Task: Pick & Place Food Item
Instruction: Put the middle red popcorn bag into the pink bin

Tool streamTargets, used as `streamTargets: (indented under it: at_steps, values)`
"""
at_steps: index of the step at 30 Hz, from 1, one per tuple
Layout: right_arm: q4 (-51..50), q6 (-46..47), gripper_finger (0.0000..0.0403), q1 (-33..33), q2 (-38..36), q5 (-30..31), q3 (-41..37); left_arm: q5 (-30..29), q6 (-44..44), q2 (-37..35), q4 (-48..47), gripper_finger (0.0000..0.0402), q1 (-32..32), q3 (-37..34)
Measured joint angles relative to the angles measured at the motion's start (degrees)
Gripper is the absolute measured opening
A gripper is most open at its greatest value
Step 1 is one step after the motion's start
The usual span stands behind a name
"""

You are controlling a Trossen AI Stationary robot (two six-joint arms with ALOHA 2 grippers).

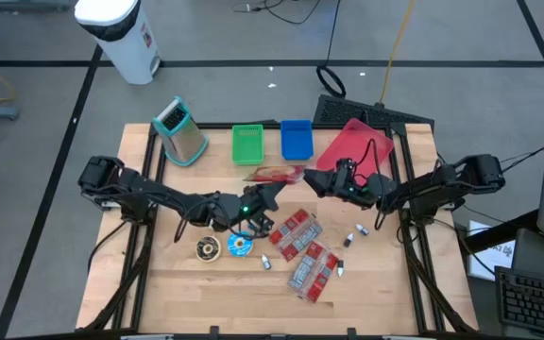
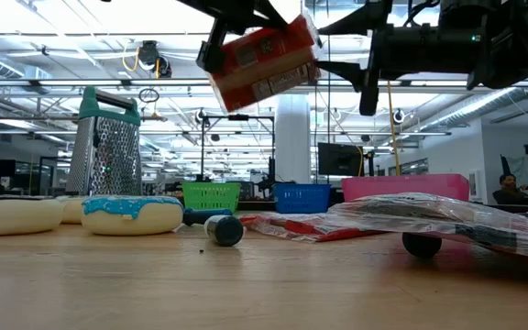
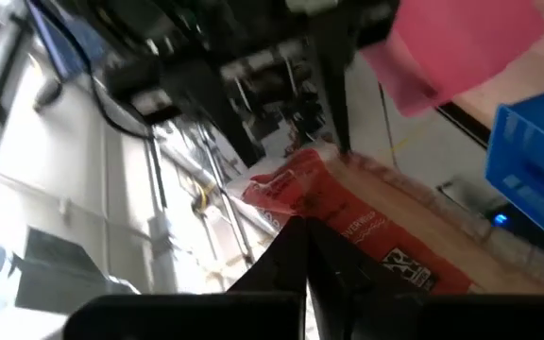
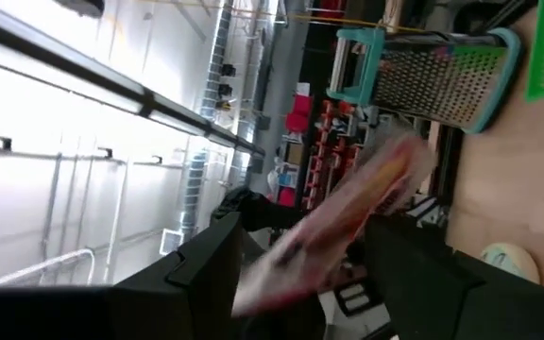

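A red-and-orange food packet (image 2: 264, 60) hangs high above the table's middle, also seen in the high view (image 1: 274, 175). My left gripper (image 1: 270, 194) reaches in from the table's left and is shut on it. My right gripper (image 1: 317, 179) faces it from the table's right and is open. The packet's right-hand end (image 4: 348, 217) lies between its two fingers (image 4: 206, 274). I cannot tell whether those fingers touch it. My left gripper (image 3: 305, 236) pinches the packet's near long edge between its two fingers. The fingers come in about level from the table's left. The packet is lifted clear of the table and tilted, its free end reaching toward my right gripper.
Along the far edge stand a metal grater (image 1: 182, 132), a green basket (image 1: 246, 144), a blue basket (image 1: 296, 140) and a pink tray (image 1: 357, 146). Two doughnuts (image 1: 225, 247), several wrapped red packets (image 1: 305, 250) and small loose items lie on the near half.
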Motion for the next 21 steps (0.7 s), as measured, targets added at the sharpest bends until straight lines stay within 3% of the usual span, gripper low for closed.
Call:
streamTargets:
  at_steps: [6, 16, 21]
  values:
    - [-5.18, 5.64, 0.0213, -0.79, 0.00, -0.30, 0.00, 3.01, 0.89, -0.02, 0.10, 0.0000, -2.65, 0.00]
    - [-6.51, 6.35, 0.0211, -1.65, 0.00, -8.76, 0.00, 3.68, -0.78, -0.02, -1.77, 0.0000, -2.23, 0.00]
    - [-2.24, 1.09, 0.0208, -1.88, 0.00, -12.26, 0.00, 3.59, -1.54, -0.01, -3.33, 0.0000, -1.52, 0.00]
